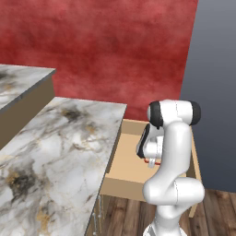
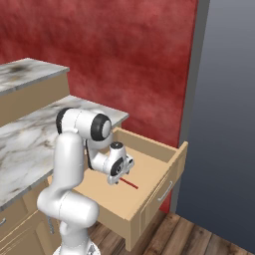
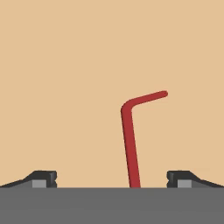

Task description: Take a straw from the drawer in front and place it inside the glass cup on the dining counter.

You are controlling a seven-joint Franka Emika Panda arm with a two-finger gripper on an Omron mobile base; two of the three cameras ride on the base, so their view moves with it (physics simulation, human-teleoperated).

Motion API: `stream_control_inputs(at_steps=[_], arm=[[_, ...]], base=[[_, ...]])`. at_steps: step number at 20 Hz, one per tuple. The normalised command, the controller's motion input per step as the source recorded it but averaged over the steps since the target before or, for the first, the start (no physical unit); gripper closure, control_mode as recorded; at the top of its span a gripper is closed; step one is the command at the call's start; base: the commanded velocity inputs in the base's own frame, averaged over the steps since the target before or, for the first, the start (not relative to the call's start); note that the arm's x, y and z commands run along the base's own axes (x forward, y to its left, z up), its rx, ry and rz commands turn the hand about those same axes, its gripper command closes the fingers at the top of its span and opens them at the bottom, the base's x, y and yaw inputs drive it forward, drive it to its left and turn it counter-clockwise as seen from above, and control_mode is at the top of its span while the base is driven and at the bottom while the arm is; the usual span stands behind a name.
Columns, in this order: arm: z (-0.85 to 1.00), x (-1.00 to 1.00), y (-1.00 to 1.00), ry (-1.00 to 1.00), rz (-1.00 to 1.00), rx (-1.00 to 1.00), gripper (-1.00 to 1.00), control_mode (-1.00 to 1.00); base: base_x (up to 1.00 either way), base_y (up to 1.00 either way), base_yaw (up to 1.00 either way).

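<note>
A red wall [image 1: 101, 46] fills the back of the scene, with a dark grey panel [image 2: 224, 124] standing to its right. Below it runs the marble counter [image 1: 50, 156], white-grey with black and gold veins, and a second marble top [image 1: 18, 80] sits higher behind it. At the counter's end the drawer [image 2: 164, 164] is pulled right out, its tan floor open to the camera. The white arm [image 2: 69, 164] bends down over it, and the gripper [image 3: 112, 179] hangs just above the drawer floor, jaws spread wide with nothing between them gripped. The straw [image 3: 130, 140] lies flat on the drawer floor, red with a bent tip, running up between the two fingertips [image 3: 43, 178].
</note>
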Motion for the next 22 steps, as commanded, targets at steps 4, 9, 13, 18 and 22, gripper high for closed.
stream_control_inputs(at_steps=[4,9,13,18,22], arm=[[-0.14,0.05,0.00,0.00,0.00,0.00,-1.00,-1.00],[-0.13,0.04,0.00,0.00,0.00,0.00,-1.00,-1.00],[-0.14,0.05,0.00,0.00,0.00,0.00,-1.00,-1.00],[-0.13,0.04,0.00,0.00,0.00,0.00,-1.00,-1.00],[-0.12,0.04,0.00,0.00,0.00,0.00,-1.00,-1.00]], base=[[0.00,0.00,0.00],[0.00,0.00,0.00],[0.00,0.00,0.00],[0.00,0.00,0.00],[0.00,0.00,0.00]])
